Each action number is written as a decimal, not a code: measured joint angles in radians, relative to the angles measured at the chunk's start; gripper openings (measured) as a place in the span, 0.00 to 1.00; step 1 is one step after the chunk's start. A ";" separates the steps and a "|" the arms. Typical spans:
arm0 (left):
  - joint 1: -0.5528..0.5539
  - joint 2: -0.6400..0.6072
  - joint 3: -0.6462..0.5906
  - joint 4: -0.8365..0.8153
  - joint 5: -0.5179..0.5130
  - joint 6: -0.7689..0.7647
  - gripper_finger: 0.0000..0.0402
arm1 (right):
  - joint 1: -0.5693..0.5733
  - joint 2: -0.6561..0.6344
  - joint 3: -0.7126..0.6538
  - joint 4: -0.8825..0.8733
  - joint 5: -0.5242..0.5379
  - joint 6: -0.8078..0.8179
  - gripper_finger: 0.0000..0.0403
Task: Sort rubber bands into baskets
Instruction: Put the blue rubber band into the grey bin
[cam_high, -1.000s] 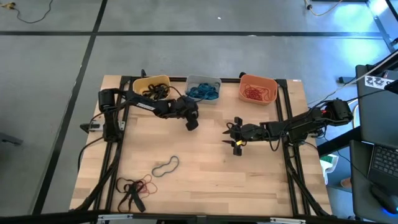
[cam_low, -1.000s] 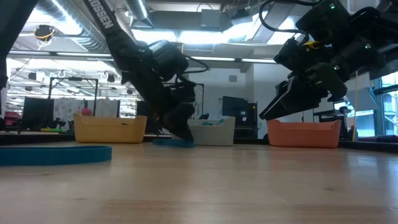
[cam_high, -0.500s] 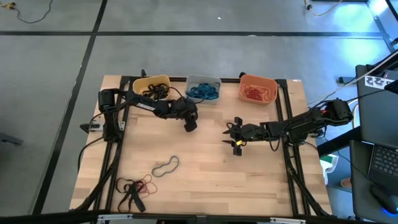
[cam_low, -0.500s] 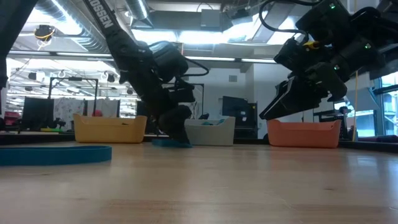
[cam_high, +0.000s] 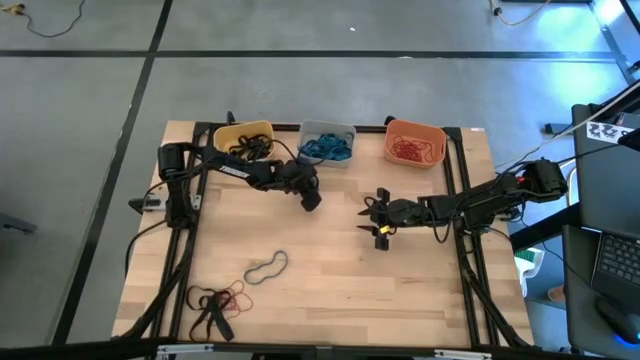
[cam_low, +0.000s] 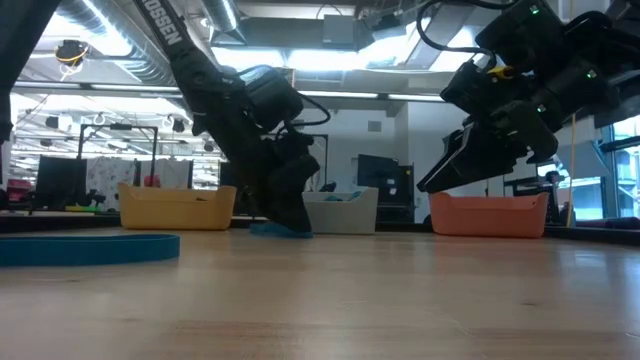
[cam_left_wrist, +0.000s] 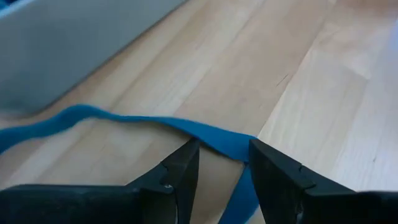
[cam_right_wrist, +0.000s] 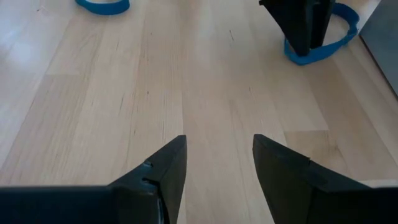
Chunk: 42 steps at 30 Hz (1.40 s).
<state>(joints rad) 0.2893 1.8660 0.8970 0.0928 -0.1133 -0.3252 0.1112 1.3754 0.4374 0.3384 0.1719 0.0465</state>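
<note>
A blue rubber band (cam_left_wrist: 112, 121) lies flat on the table just in front of the pale grey basket (cam_high: 327, 143). It also shows in the low view (cam_low: 280, 230). My left gripper (cam_high: 311, 198) is low over it, open, with one strand between its fingertips (cam_left_wrist: 224, 163). My right gripper (cam_high: 378, 222) is open and empty above the table's middle right. The yellow basket (cam_high: 243, 138) holds black bands, the grey one blue bands, and the orange one (cam_high: 415, 143) red bands. My left gripper comes from above, and its open fingers stand on either side of one strand (cam_left_wrist: 224, 144) of the blue band. The band lies slack on the table. I cannot tell whether the fingertips touch it.
Another loose band (cam_high: 266, 266) lies on the table's near left part. A tangle of red and black bands (cam_high: 215, 300) lies by the near left corner. The three baskets stand in a row along the far edge. Bare wood lies between the two grippers.
My left gripper has shifted a little over the blue band in front of the grey basket, staying low at the table.
</note>
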 joint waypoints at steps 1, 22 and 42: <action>0.000 0.000 0.000 -0.008 0.000 -0.001 0.34 | 0.000 0.000 0.000 0.000 0.000 0.000 0.45; -0.015 -0.001 0.064 -0.124 0.026 0.010 0.34 | 0.000 0.000 0.000 -0.001 0.000 0.000 0.45; -0.027 0.017 0.059 -0.126 0.012 0.244 0.29 | 0.000 0.000 0.000 0.000 0.000 0.000 0.45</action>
<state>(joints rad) 0.2619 1.8832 0.9558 -0.0333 -0.1017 -0.0817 0.1112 1.3754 0.4370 0.3382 0.1720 0.0467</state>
